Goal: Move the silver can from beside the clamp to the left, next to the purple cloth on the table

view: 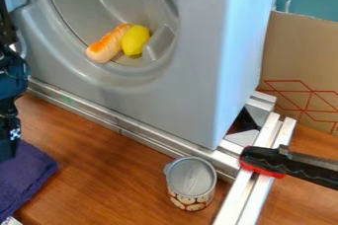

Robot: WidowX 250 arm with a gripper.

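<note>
Cloth [27, 173] near end effector [7, 151]

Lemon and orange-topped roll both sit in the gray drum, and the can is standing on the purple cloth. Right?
No, the can is in the wrong place. The camera view shows the can standing on the wooden tabletop, apart from the purple cloth. The lemon and orange-topped roll do sit in the gray drum.

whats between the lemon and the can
The grey washer's lower front, then the metal rail along its foot; the camera view shows both.
</note>
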